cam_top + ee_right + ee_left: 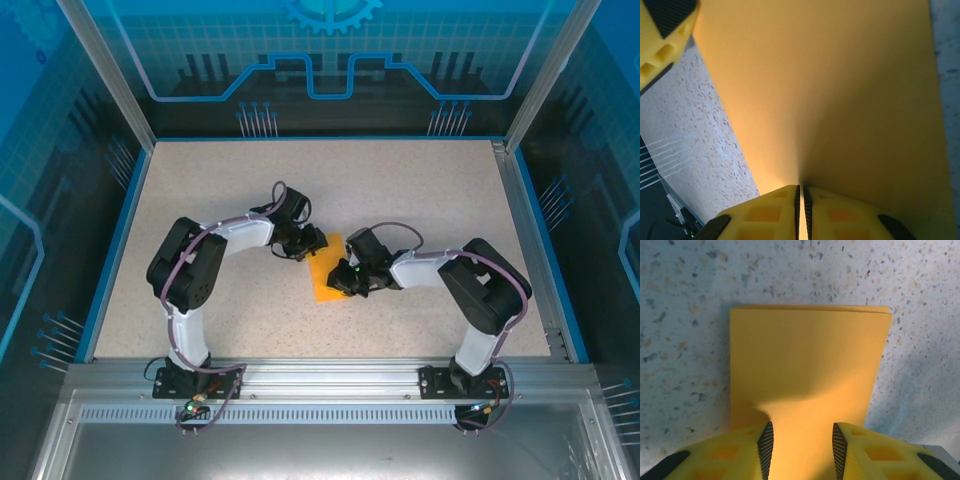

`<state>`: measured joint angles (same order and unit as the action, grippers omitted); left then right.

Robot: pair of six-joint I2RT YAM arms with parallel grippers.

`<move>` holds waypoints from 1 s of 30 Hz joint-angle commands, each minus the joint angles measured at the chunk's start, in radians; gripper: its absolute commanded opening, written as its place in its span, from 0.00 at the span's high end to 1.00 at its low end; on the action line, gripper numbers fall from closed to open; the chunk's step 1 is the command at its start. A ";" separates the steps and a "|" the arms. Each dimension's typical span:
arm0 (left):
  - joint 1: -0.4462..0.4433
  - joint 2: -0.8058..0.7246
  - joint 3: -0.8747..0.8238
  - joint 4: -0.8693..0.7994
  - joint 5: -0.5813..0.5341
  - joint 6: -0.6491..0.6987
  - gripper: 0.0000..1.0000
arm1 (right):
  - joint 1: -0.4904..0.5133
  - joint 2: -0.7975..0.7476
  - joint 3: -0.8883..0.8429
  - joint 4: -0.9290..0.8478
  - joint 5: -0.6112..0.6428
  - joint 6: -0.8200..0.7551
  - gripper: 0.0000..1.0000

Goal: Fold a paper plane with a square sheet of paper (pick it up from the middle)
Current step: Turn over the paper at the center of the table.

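The square sheet of paper lies near the middle of the table, a little toward the table's right half, and both arms reach in over it from the table's near edge. It is bright orange and folded over on itself into a narrow shape: the left wrist view shows two layers at its edge, not quite lined up. The left gripper sits at the end of the sheet nearer the table's far edge. Its ribbed fingertips stand partly apart, with the paper rising in a soft hump and running between them, so these jaws are open around the sheet and not pressed flat on it. The right gripper sits at the side of the sheet toward the table's right edge. Its two yellow fingers meet with only a thin dark slit left, and the orange sheet fans up out of that slit, lifted off the speckled table, so these jaws are closed and pinching the paper
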<state>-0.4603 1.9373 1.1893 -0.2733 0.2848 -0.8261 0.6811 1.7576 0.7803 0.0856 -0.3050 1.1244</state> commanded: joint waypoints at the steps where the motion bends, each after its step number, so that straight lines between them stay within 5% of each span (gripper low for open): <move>1: 0.003 0.040 0.067 -0.033 -0.006 0.040 0.61 | 0.026 0.008 -0.036 -0.017 0.076 0.054 0.84; 11: 0.005 0.042 0.089 -0.035 0.013 0.068 0.60 | -0.022 -0.167 0.009 -0.262 0.184 -0.064 0.70; 17: 0.006 -0.029 0.056 -0.028 0.025 0.103 0.56 | -0.056 -0.209 -0.034 -0.263 0.160 -0.075 0.65; 30: 0.027 0.087 0.083 -0.029 0.034 0.087 0.58 | -0.071 -0.175 -0.031 -0.313 0.171 -0.110 0.58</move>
<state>-0.4431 1.9923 1.2564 -0.2810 0.3046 -0.7521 0.6254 1.5639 0.7498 -0.1875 -0.1402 1.0416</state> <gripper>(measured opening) 0.423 0.416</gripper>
